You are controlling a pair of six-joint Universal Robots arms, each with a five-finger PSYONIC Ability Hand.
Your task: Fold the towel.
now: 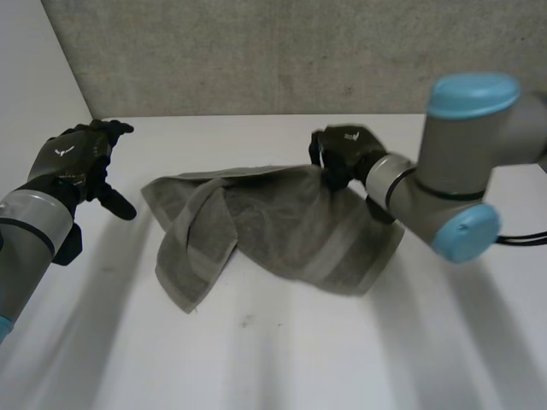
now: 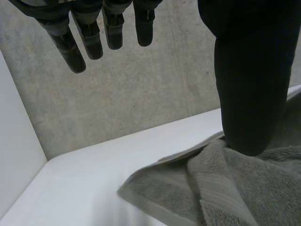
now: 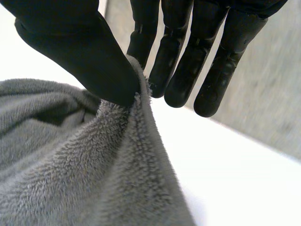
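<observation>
Centrally, the white table [image 1: 282,359] spans the lower part of the head view, and the grey towel [image 1: 273,231] lies crumpled at its middle, its left part doubled over into a loose flap that runs toward lower center. Just right of upper center, the right hand [image 1: 342,154] pinches the towel's far right edge between thumb and 1 fingertip, the cloth drawn up into a ridge and the other fingers straight. At middle left, the left hand [image 1: 77,158] hovers off the towel, beside its left corner, fingers straight and spread, holding nothing.
</observation>
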